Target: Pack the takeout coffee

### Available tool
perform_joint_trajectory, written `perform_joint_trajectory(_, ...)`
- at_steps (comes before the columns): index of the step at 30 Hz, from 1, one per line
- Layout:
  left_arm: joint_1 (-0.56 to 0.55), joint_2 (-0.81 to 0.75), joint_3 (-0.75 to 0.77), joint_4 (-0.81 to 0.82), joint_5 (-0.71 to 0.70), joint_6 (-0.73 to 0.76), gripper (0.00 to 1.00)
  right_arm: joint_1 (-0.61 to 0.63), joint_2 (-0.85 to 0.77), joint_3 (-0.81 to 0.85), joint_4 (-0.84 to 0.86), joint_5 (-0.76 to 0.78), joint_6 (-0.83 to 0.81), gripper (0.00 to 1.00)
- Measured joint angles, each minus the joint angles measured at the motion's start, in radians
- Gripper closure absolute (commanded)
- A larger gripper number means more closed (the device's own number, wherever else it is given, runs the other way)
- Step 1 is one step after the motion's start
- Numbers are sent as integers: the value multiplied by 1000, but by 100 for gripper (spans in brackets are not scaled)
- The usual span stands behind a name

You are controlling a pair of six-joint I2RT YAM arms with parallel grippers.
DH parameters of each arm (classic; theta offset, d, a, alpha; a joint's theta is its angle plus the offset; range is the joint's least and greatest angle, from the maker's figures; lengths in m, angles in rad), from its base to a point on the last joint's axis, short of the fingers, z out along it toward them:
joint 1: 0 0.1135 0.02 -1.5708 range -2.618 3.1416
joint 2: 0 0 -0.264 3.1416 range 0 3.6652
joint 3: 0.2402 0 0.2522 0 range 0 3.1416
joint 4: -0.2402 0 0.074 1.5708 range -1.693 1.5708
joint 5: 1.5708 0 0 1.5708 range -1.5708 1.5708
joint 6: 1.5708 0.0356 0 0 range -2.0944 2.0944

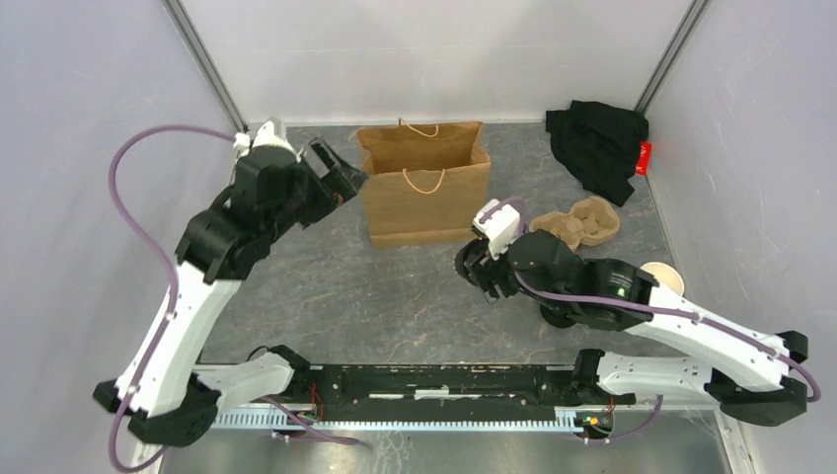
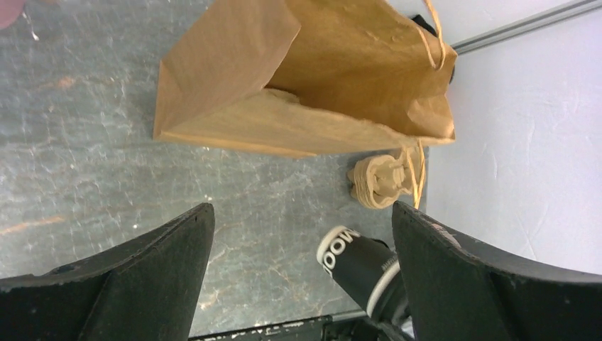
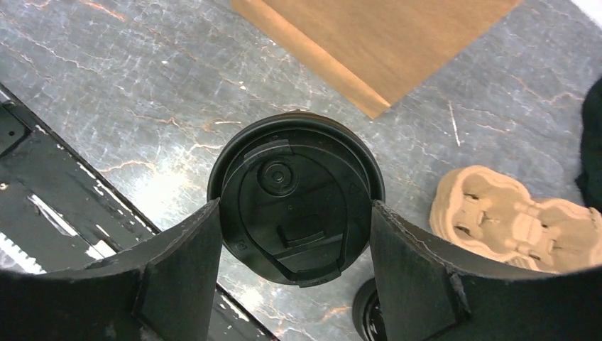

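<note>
Your right claw (image 3: 294,207) closed on one cup (image 3: 284,177) — lid between its fingers, your left claw (image 2: 302,220) wide open, empty, one bag (image 2: 298,71), one tray (image 3: 511,220).

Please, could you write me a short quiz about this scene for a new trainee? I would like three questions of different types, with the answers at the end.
1. True or false: the paper bag lies flat on its side.
2. Multiple choice: what sits between the fingers of the right gripper?
A) the takeout coffee
B) nothing at all
C) a handle of the bag
3. Short answer: is the left gripper open or shut, and does it hold anything?

Key
1. False. The bag stands upright with its mouth open.
2. A. The fingers press on both sides of the black lid.
3. Open, and it holds nothing. It hangs beside the bag.
</note>
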Motion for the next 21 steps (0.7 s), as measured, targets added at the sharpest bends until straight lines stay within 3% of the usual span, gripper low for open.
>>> perform_joint_trajectory(8,0,330,320,-91,-114,124,3,0,-43,98,-105,49,-43,75)
perform_joint_trajectory(15,5,521,423,-123,-216,199,7,0,-111,259,-90,125,-127,72)
perform_joint_trajectory(18,6,573,438,-122,-240,214,7,0,-148,296,-40,204,-208,81)
perform_joint_trajectory(21,6,611,438,-122,-253,215,8,0,-181,294,38,270,-300,96)
